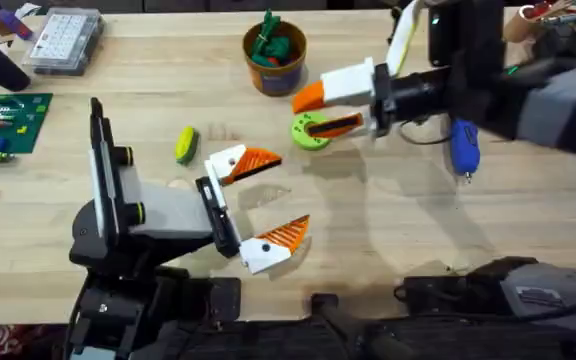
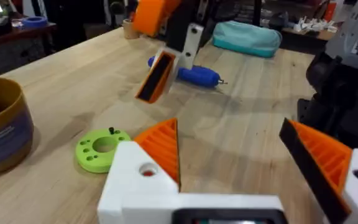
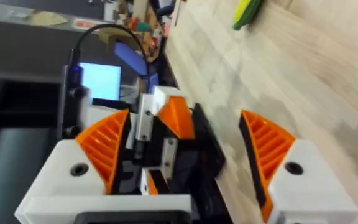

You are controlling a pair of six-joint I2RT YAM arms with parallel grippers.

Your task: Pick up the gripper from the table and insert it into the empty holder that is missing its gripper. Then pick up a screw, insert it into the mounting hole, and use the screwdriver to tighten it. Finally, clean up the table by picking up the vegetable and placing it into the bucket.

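Right gripper (image 1: 320, 110) open above green disc (image 1: 310, 132). Vegetable (image 1: 186, 144) lies left of disc, long axis front-to-back, nearer open left gripper (image 1: 258, 205).

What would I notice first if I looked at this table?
Probably the left gripper in the middle of the table, its white and orange fingers spread wide like a beak. Past it, the right gripper hangs open over a bright green disc. Behind that stands the bucket with colourful bits inside, and a little yellow-green vegetable lies left of centre.
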